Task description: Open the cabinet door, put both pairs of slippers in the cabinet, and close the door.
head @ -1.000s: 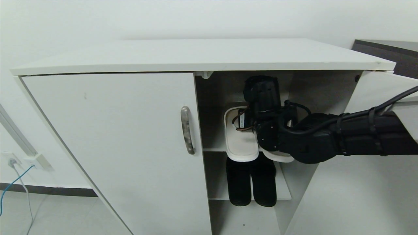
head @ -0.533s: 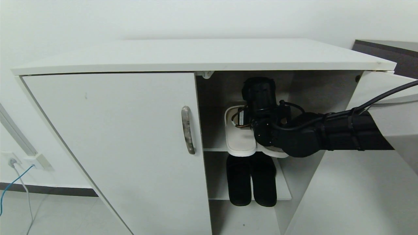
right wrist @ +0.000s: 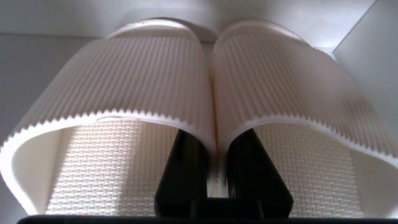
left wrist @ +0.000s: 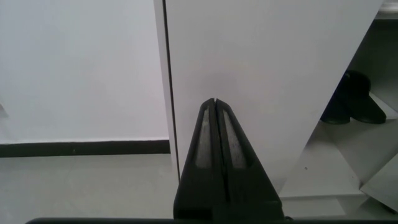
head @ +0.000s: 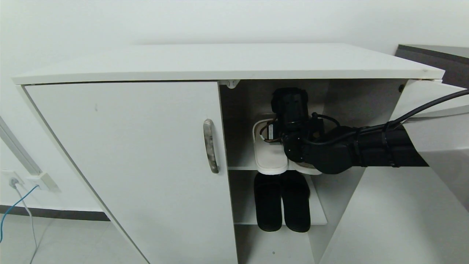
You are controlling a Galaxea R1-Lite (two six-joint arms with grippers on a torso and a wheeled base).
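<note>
The white cabinet (head: 227, 60) has its right door (head: 403, 212) swung open and its left door (head: 128, 154) closed. A pair of white slippers (head: 270, 157) lies on the upper shelf, heels slightly over the shelf's front edge. My right gripper (head: 287, 123) reaches into that shelf and is shut on them. In the right wrist view the gripper (right wrist: 216, 158) pinches the two inner walls of the white slippers (right wrist: 143, 81) together. A pair of black slippers (head: 282, 203) lies on the lower shelf, also seen as black slippers (left wrist: 351, 102). My left gripper (left wrist: 214, 106) is shut and empty in front of the closed left door.
The closed left door carries a metal handle (head: 209, 146). A wall socket with cables (head: 14, 183) is low on the left wall. Dark furniture (head: 439, 58) stands behind the cabinet on the right. The open door's panel stands close under my right arm.
My right arm has pushed the white slippers deeper onto the upper shelf, so their heels overhang the edge less. The black slippers and the left door have not moved.
</note>
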